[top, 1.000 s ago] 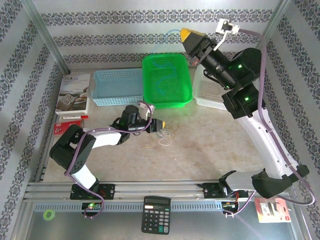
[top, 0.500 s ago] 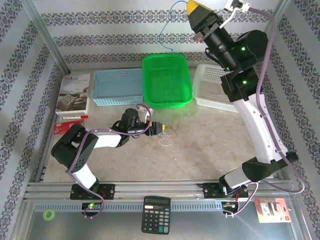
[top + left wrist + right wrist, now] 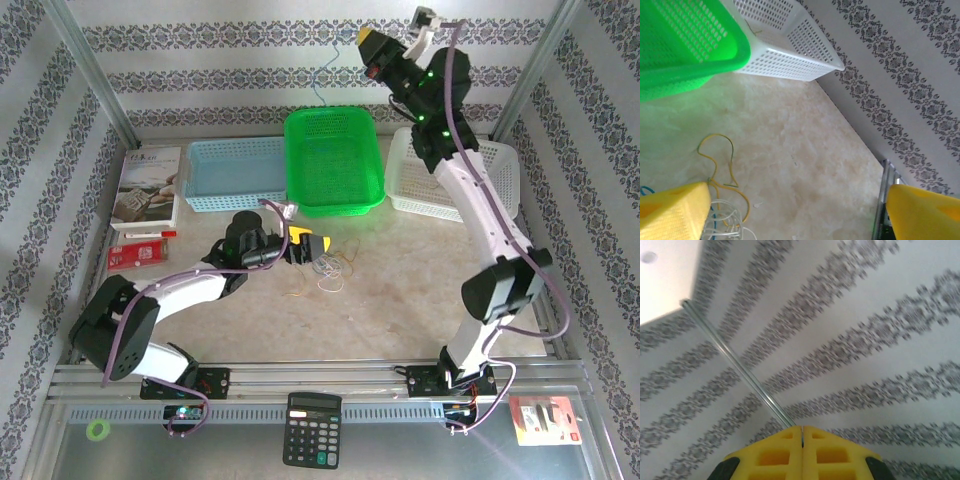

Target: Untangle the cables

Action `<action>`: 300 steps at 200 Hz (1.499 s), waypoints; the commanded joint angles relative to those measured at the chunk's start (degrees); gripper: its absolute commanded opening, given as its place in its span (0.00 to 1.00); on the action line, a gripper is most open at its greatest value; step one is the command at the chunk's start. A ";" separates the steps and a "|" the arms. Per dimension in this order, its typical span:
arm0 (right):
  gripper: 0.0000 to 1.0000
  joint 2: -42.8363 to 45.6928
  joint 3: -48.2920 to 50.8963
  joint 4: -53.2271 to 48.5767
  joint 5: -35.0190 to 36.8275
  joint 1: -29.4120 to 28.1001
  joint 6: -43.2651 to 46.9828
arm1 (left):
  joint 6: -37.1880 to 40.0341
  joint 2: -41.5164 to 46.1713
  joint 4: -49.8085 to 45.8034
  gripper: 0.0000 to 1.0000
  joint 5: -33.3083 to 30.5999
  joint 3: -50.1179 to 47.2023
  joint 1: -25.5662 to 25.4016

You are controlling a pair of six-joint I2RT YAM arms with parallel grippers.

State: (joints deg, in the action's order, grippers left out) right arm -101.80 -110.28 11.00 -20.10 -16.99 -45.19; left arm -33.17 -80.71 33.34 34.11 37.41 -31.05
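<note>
A pale, marbled table (image 3: 420, 290) sits inside walls (image 3: 300, 78) papered in grey patterned stripes, with metal posts (image 3: 95, 75) at the corners and a rail (image 3: 320, 378) along the near edge. At the far left lie a printed box (image 3: 148, 185) and a red packet (image 3: 135, 256). Next along the back stand a blue basket (image 3: 235, 173), a green basket (image 3: 333, 160) and a white basket (image 3: 455, 185).

The left gripper (image 3: 318, 244) hangs low over the middle of the table. In its wrist view the yellow fingers (image 3: 672, 212) stand wide apart with nothing between them. The cables (image 3: 335, 268) lie on the table just beside it. A yellow-tan loop (image 3: 722, 165) is spread flat. The pale white loops (image 3: 727, 220) are partly covered by the finger and cut off by the frame edge.

The right gripper (image 3: 372, 45) is raised high against the back wall. Its fingers are pressed together, as its wrist view (image 3: 801, 440) shows. A thin blue cable (image 3: 325, 78) hangs from its tip towards the green basket, though the point of grip is too small to make out.

Below the rail lie a green ring (image 3: 97, 430), a calculator (image 3: 312, 443) and another red packet (image 3: 545, 418). Their lettering cannot be read.
</note>
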 commanded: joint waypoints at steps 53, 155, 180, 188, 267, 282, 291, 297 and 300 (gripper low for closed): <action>0.00 -9.67 6.29 1.22 -2.02 0.21 5.39 | 4.83 8.12 -10.13 1.00 -4.78 -0.16 0.01; 0.00 -10.65 16.03 4.51 -3.11 -0.60 8.43 | 4.74 12.23 -14.95 1.00 -11.86 0.16 0.51; 0.00 -9.15 17.08 4.49 -2.86 -0.91 9.27 | 3.94 11.79 -15.31 1.00 -13.54 1.16 0.50; 0.00 -8.74 17.53 4.48 -2.84 -0.96 9.58 | 3.78 11.47 -15.35 1.00 -13.89 1.57 0.47; 0.00 -8.81 18.48 3.18 -4.70 0.20 12.96 | 2.49 6.61 -18.97 1.00 -15.77 8.58 0.79; 0.00 -10.29 18.02 3.10 -4.77 0.16 12.65 | 2.88 5.35 -20.71 1.00 -16.17 10.73 0.80; 0.00 -11.44 17.46 2.70 -4.68 0.14 12.60 | 3.14 4.53 -21.78 1.00 -16.92 12.01 0.89; 0.00 -12.11 17.06 2.23 -4.48 0.14 12.60 | 3.27 4.11 -22.29 1.00 -17.29 12.82 0.86; 0.00 -12.64 16.83 2.04 -4.37 0.12 12.65 | 3.33 3.79 -22.53 1.00 -17.46 13.07 0.96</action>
State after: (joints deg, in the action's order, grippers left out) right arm -111.92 -91.98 13.17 -23.51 -17.34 -34.02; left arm -30.22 -75.44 14.59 18.74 46.63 -30.63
